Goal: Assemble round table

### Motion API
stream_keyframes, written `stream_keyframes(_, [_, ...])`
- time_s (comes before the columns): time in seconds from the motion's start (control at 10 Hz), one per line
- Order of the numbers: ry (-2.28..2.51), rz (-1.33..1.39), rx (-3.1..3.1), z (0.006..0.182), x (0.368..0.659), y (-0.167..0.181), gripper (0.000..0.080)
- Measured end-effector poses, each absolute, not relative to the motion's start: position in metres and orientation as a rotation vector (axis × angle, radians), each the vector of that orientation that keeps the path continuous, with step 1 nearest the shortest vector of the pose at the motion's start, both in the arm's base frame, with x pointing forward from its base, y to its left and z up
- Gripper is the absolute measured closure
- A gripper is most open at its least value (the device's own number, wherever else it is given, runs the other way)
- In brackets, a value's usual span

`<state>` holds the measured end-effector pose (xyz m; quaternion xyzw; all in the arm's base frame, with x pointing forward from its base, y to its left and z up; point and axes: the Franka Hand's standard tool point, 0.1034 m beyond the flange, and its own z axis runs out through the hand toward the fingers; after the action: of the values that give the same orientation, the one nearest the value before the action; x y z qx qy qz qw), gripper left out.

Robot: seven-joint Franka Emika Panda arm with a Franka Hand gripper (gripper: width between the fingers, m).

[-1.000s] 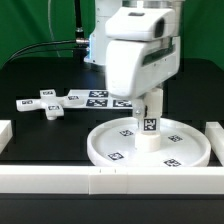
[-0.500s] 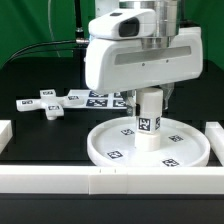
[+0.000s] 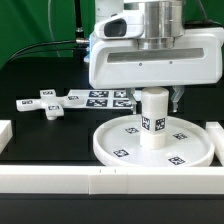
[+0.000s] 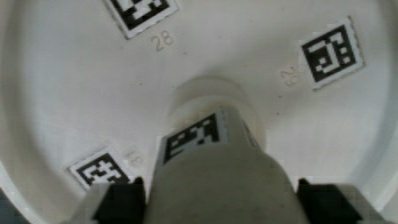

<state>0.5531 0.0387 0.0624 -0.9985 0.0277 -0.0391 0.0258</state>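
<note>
The gripper pinches the upright leg at the centre of the disc. Its body has turned broader to the camera than a second ago, and the disc sits slightly further to the exterior view's right. The front rail lies just beside the disc's rim, and the cross-shaped piece lies well apart. In the wrist view, one tag carries a small "28".

Lab: marker board, green backdrop

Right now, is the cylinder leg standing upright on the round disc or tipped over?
Upright: the leg stands vertically at the centre of the disc, held between the fingers.
</note>
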Motion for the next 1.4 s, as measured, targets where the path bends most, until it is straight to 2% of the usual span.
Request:
stream_keyframes(0.2, [0.240, -0.116, -3.071, 0.0622, 0.5531, 0.0382, 0.0392])
stream_keyframes(0.6, [0.899, -0.081, -2.903, 0.0617, 0.5524, 0.0397, 0.0391])
stream_keyframes(1.1, [1.263, -0.105, -2.736, 0.0619, 0.5553, 0.0411, 0.0390])
stream_keyframes(1.4, [1.633, -0.025, -2.474, 0.0624, 0.5542, 0.0401, 0.0390])
